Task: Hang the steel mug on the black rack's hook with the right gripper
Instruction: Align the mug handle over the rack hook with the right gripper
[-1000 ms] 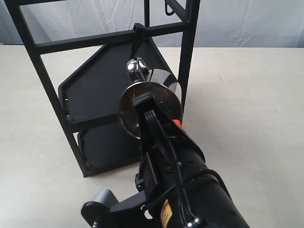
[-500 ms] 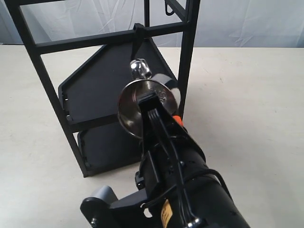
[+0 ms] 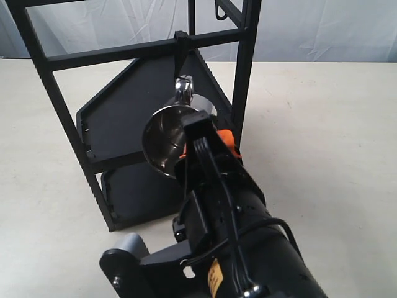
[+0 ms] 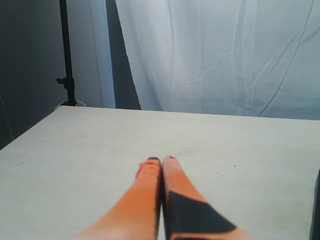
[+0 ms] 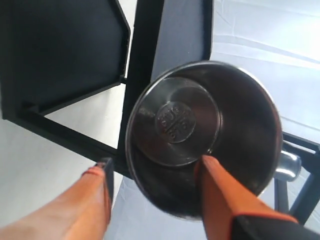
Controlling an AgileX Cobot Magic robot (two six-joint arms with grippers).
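The steel mug [image 3: 160,139] lies on its side with its mouth toward the camera. Its loop handle [image 3: 184,90] points up, just under the long black hook [image 3: 178,59] clipped to the black rack's [image 3: 111,54] crossbar. Whether the hook's tip passes through the loop is hidden. My right gripper [image 3: 205,139] is open. In the right wrist view, one finger [image 5: 220,195] reaches inside the mug [image 5: 200,125] and the other finger [image 5: 95,195] stands clear outside its rim. My left gripper [image 4: 161,159] is shut and empty above the table.
The rack's two flat shelves [image 3: 133,99] stand behind and below the mug. A smaller thin hook [image 3: 220,11] hangs on the rack's top right bar. A rack upright [image 3: 243,74] runs close to the right of the mug. A white curtain backs the pale table [image 3: 322,136].
The right gripper's fingers have spread apart, so orange pads now show on both sides. The mug has swung left and its handle has tilted upright under the hook.
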